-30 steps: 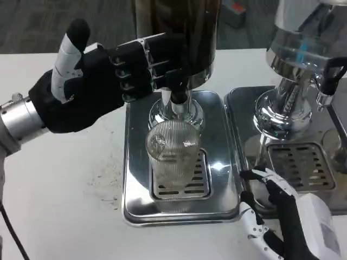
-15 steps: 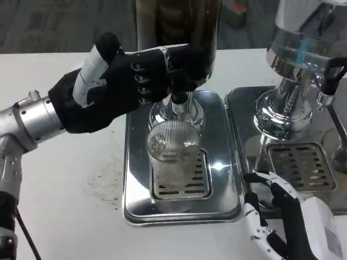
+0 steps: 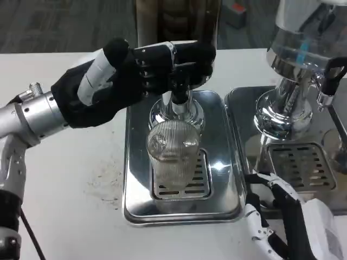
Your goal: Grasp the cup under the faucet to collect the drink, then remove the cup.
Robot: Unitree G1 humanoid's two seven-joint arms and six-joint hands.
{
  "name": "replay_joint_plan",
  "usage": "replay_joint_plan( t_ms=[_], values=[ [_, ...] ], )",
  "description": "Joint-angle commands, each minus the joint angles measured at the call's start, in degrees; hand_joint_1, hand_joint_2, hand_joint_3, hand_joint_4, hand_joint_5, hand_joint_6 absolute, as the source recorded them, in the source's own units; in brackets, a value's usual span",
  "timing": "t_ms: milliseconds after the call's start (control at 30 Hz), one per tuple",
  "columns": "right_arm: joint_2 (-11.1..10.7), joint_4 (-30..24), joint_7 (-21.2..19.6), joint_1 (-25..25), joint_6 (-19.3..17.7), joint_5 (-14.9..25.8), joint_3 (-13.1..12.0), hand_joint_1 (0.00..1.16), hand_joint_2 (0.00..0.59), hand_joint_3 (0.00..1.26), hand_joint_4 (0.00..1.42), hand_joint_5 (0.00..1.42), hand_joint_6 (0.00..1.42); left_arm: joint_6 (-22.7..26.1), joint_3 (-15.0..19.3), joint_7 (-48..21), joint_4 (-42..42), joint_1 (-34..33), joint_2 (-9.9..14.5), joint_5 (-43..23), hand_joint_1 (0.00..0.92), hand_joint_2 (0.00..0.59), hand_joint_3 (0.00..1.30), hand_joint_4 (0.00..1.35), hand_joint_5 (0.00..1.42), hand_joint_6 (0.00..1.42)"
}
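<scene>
The left hand reaches in from the left edge at the end of its silver forearm, its black-and-white fingers curled over the dark tap lever at the base of the tall drink dispenser; they press on the lever area, though whether they truly clasp it or merely rest on it I cannot tell, since the fingertips merge with the dark fitting. The thumb sticks up and away from the fingers, on the side nearer the forearm. Directly below those fingers hangs the chrome faucet, and just under the faucet, below and slightly right of the palm, the ribbed clear cup stands upright on the slotted grate of the steel drip tray. The cup touches neither hand; how much liquid it holds cannot be read through the ribbed glass. The right hand lies low at the bottom right, well apart from the cup and to its right, past the tray's right rim; its fingers are spread and grasp nothing, with the fingertips close to the edge of a second drip tray. Above that hand stands a second chrome dispenser. Everything sits on the white table.
</scene>
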Motion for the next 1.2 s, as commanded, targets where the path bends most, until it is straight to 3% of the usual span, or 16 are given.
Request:
replay_joint_plan(
  t_ms=[33, 533, 1200],
  values=[
    [0.36, 0.48, -0.61, 0.34, 0.14, 0.63, -0.04, 0.3, 0.504, 0.37, 0.21, 0.22, 0.36, -2.62, -1.15, -0.13, -1.1, 0.72, 0.11, 1.56, 0.0, 0.046, 0.2, 0.08, 0.1, 0.09],
    [0.44, 0.34, -0.45, 0.49, 0.29, 0.87, -0.17, 0.29, 0.504, 0.37, 0.21, 0.22, 0.36, -6.39, -3.05, 0.42, -0.76, 1.55, 0.42, 2.96, 0.0, 0.044, 0.2, 0.08, 0.1, 0.1],
    [0.01, 0.2, -0.1, 0.36, 0.32, 1.17, -0.29, 0.29, 0.504, 0.37, 0.21, 0.22, 0.36, -16.73, -5.72, 2.6, -0.66, 3.44, 1.83, 6.17, 0.0, 0.044, 0.2, 0.08, 0.1, 0.1]
  ],
)
